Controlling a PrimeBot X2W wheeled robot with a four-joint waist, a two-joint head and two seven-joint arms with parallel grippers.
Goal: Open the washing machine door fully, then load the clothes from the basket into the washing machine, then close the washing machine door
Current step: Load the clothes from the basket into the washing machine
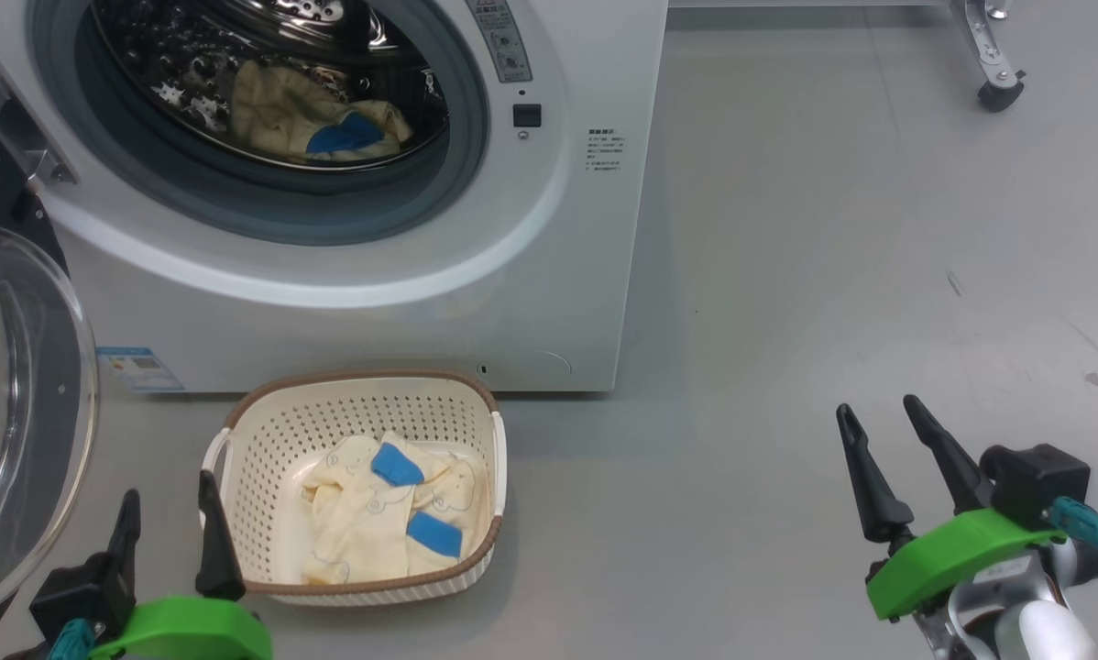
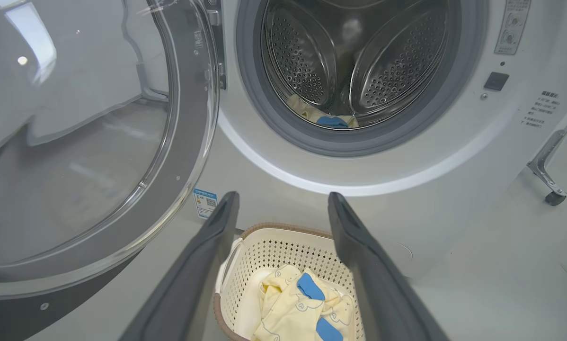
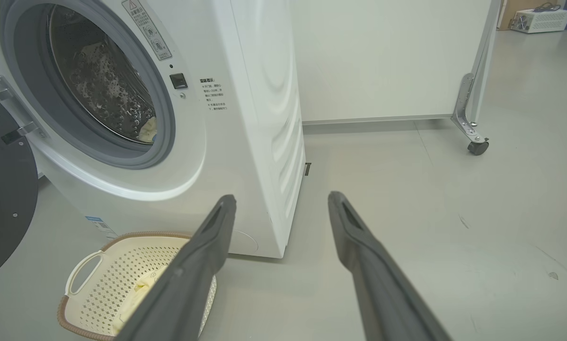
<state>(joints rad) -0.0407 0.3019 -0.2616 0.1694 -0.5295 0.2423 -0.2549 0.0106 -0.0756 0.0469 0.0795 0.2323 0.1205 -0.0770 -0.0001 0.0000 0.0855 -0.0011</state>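
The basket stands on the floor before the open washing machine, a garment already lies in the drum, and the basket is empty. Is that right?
Not quite. The basket is not empty: pale yellow clothes with blue patches lie in it, as the head view shows. The rest holds: the washing machine door is open and a garment lies in the drum.

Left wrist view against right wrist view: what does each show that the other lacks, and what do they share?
Left wrist: left claw, open; door glass broadside; blue patches on the clothes. Right wrist: right claw, open; washer's side wall; a box far back. Both: basket, garment in the drum, caster.
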